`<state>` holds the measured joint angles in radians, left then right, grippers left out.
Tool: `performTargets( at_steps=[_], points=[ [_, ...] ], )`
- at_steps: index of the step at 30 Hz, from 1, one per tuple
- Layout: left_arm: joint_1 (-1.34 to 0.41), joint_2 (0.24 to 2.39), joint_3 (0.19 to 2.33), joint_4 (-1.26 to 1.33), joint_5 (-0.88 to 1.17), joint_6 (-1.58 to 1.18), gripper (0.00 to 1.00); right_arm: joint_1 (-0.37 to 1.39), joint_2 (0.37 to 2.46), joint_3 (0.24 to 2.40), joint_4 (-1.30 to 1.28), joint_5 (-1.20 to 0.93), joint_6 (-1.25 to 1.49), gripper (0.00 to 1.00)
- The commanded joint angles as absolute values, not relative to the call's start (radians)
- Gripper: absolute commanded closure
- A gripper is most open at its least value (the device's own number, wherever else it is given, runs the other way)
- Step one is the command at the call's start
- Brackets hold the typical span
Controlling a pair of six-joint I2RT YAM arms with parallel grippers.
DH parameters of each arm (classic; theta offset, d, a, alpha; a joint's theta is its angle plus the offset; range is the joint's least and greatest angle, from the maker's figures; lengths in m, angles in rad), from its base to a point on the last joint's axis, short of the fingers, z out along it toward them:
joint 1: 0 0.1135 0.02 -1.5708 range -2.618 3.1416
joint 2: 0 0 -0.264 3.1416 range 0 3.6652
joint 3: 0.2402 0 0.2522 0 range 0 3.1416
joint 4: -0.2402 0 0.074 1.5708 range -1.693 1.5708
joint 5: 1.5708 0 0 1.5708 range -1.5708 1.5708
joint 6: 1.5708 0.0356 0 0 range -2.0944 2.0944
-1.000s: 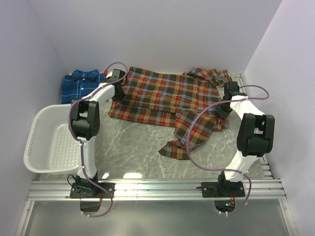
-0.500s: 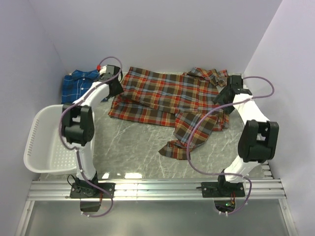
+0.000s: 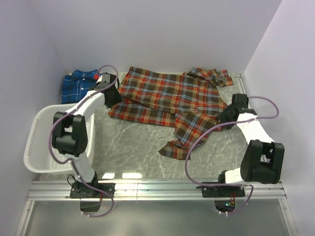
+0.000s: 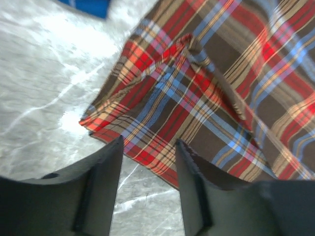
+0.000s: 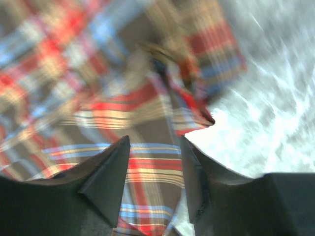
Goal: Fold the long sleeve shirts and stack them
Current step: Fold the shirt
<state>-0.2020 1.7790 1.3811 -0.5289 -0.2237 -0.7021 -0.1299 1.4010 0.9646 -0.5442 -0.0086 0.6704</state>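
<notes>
The red-orange plaid long sleeve shirt [image 3: 165, 93] lies spread flat at the back of the table, with one sleeve [image 3: 189, 130] trailing toward the front. The blue plaid shirt [image 3: 78, 86] sits folded at the back left. My left gripper [image 3: 112, 97] hovers open just off the red shirt's left hem. In the left wrist view the left gripper [image 4: 149, 143] has only that shirt's corner [image 4: 197, 98] and bare table beneath it. At the shirt's right side my right gripper [image 3: 227, 114] is open too. The blurred right wrist view shows the right gripper [image 5: 155, 142] empty over plaid cloth [image 5: 147, 167].
A white slotted basket [image 3: 47, 140] stands at the left edge beside the left arm. A corner of the blue shirt [image 4: 91, 6] shows at the top of the left wrist view. Purple walls close in the back and both sides. A metal rail [image 3: 157, 187] runs along the front.
Both grippers have opened and let go of the red shirt. Each has drawn back toward the front, and the shirt now lies flat.
</notes>
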Motion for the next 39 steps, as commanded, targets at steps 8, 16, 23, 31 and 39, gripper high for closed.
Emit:
performTargets(
  at_steps=[8, 16, 23, 31, 39],
  points=[
    [-0.204, 1.940, 1.430, -0.495, -0.173, -0.732, 0.55, -0.252, 1.419, 0.790, -0.310, -0.141, 0.805, 0.69],
    [-0.196, 1.993, 1.361, -0.503, -0.184, -0.749, 0.57, -0.293, 1.509, 0.729, -0.256, -0.127, 0.834, 0.79],
    [-0.187, 1.933, 1.261, -0.531, -0.179, -0.768, 0.57, -0.321, 1.523, 0.716, -0.313, -0.077, 0.835, 0.78],
    [-0.187, 1.749, 1.025, -0.522, -0.146, -0.811, 0.51, -0.319, 1.425, 0.759, -0.385, -0.002, 0.801, 0.76],
    [-0.285, 1.513, 1.000, -0.512, -0.207, -0.698, 0.27, -0.217, 1.232, 0.764, -0.449, 0.023, 0.694, 0.49]
  ],
)
